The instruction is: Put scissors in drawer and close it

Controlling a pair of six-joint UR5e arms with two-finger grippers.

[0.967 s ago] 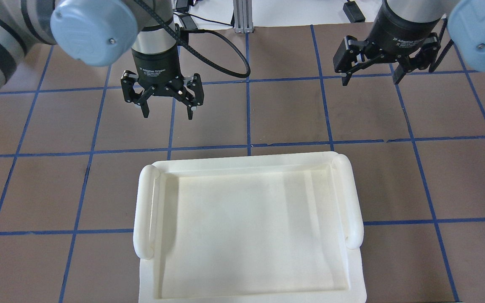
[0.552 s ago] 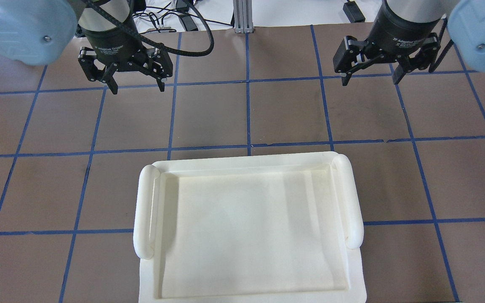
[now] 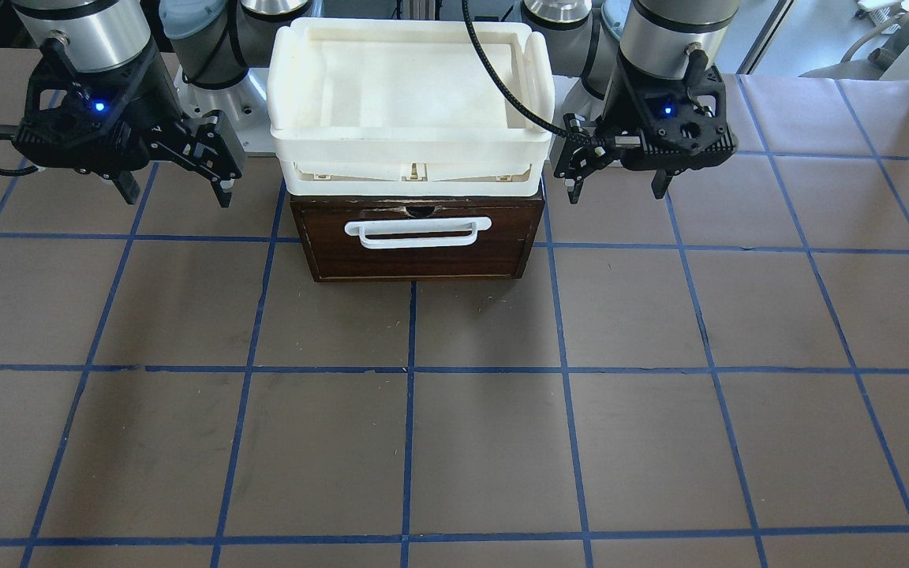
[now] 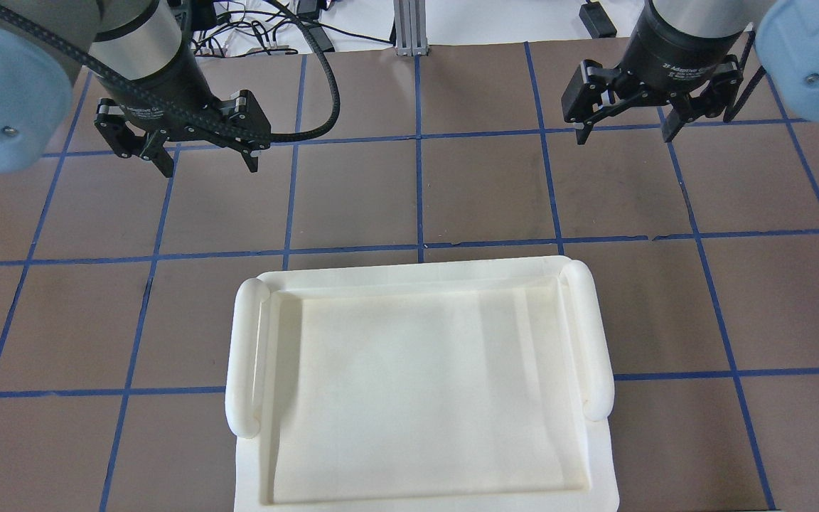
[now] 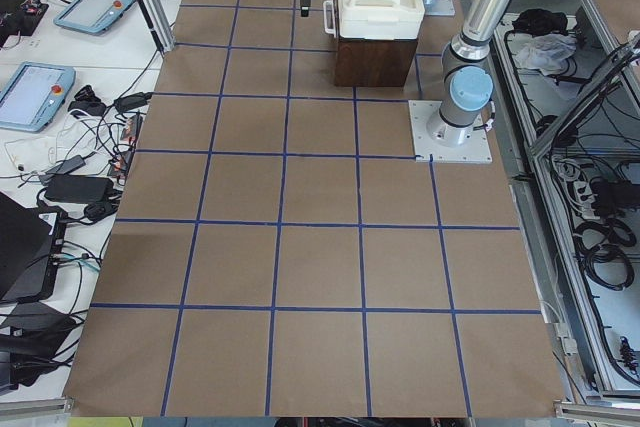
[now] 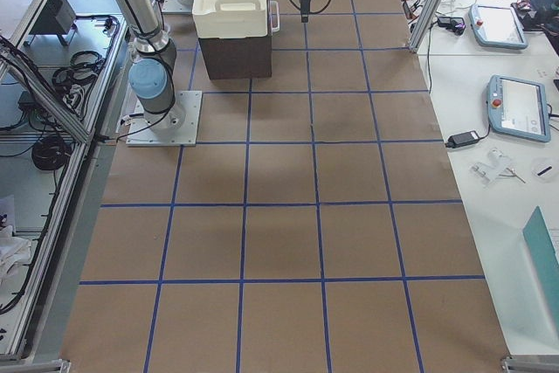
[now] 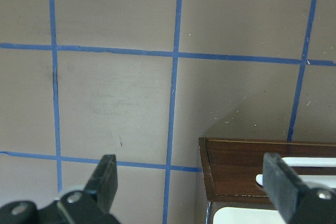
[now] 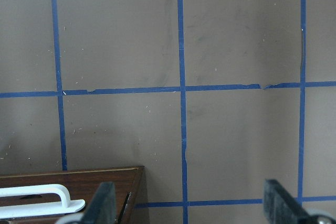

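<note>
Drawer (image 3: pixel 423 264) closed, white tray (image 3: pixel 411 143) on top

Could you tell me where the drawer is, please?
In the front-facing view, the drawer sits at top centre, directly beneath the white tray.

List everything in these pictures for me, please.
table: one, brown with a blue tape grid, under everything.
drawer: one, dark brown, white handle, shut, by the robot's base.
tray: one, white, empty, on top of the drawer's box.
scissors: none visible.
control tablets: two, grey, on the side bench.
left fingers: one pair, black, open, empty, on the robot's left of the drawer.
right fingers: one pair, black, open, empty, on its right.
</note>
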